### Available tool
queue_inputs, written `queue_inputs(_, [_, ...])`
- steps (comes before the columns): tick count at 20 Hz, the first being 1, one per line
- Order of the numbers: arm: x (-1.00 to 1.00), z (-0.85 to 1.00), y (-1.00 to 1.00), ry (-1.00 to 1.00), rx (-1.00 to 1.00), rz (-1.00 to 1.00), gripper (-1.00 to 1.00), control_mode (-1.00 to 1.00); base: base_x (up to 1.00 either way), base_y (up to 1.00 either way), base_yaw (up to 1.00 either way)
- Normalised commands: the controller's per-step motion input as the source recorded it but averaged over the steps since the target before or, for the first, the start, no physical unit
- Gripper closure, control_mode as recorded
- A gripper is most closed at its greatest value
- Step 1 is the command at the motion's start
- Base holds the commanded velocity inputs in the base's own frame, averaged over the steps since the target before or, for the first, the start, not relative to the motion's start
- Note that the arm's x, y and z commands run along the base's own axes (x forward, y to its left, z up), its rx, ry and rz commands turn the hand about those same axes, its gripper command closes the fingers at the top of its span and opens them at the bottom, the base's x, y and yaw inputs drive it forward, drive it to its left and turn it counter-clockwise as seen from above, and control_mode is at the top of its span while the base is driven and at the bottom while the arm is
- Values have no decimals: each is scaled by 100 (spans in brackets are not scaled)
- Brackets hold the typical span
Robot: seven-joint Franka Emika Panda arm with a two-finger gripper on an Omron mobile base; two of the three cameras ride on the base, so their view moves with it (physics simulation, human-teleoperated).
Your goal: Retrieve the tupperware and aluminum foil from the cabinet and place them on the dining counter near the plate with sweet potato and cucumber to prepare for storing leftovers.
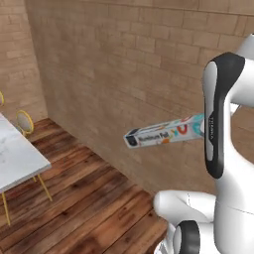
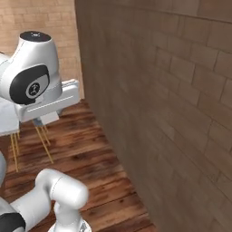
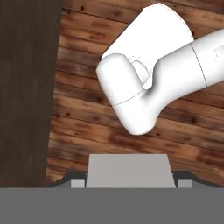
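Observation:
The aluminum foil (image 1: 162, 133), a long light-blue carton with a white label and a dark end, hangs level in the air and points left from behind my forearm. In the hand view its grey face (image 3: 128, 169) fills the gap between my fingertips (image 3: 77, 183), and my gripper (image 3: 128, 183) is shut on it. In the right base view the carton (image 2: 54, 97) is mostly hidden behind my gripper. The dining counter (image 1: 17, 158), a white veined slab, lies at the far left. The tupperware, the cabinet and the plate are out of view.
A brown brick wall (image 1: 129, 64) stands close ahead and runs along the right side (image 2: 172, 99). Below is a dark wooden plank floor (image 1: 84, 203). Yellow-framed stools (image 1: 24, 121) stand beside the counter, with thin yellow legs (image 2: 43, 142) showing under it.

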Motion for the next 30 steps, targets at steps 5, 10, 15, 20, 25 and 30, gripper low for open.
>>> queue_inputs(5, [0, 0, 0, 0, 0, 0, 100, 100, 100, -49, 53])
queue_inputs(10, [0, 0, 0, 0, 0, 0, 100, 100, 100, -47, 46])
queue_inputs(15, [0, 0, 0, 0, 0, 0, 100, 100, 100, -43, 35])
queue_inputs(20, [0, 0, 0, 0, 0, 0, 100, 100, 100, -43, 34])
queue_inputs(25, [0, 0, 0, 0, 0, 0, 100, 100, 100, -30, 33])
queue_inputs(30, [0, 0, 0, 0, 0, 0, 100, 100, 100, -29, 35])
